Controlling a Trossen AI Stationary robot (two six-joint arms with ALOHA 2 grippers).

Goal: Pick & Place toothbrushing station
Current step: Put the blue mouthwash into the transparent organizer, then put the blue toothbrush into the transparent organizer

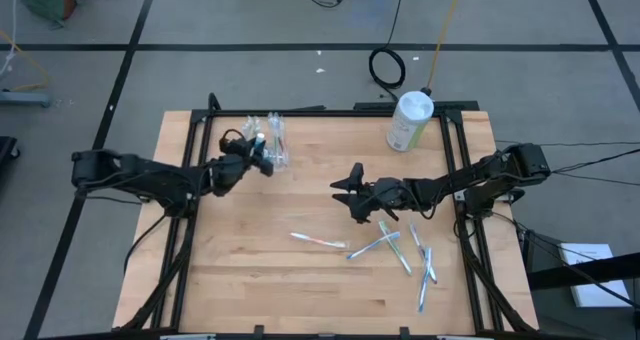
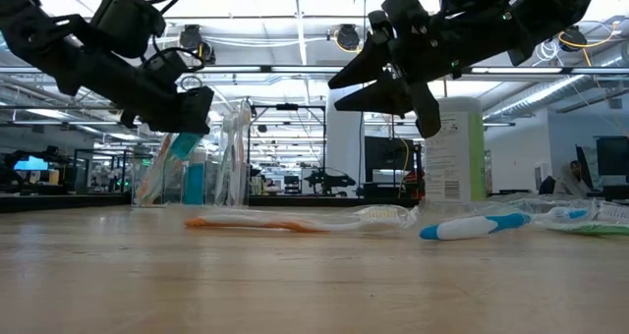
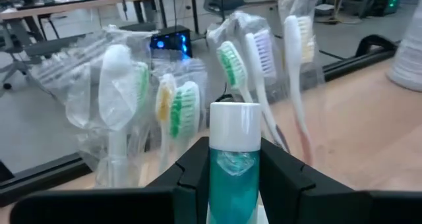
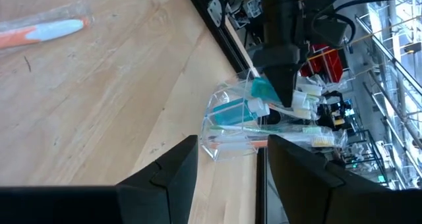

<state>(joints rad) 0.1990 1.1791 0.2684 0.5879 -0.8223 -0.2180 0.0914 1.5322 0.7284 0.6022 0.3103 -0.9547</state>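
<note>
pale wooden table, lab room behind

The table is pale wood with a smooth matt grain. The cup is clear glossy plastic. Its toothbrushes sit in crinkled, shiny clear wrappers. The toothpaste tube is smooth teal plastic with a white cap.
</note>
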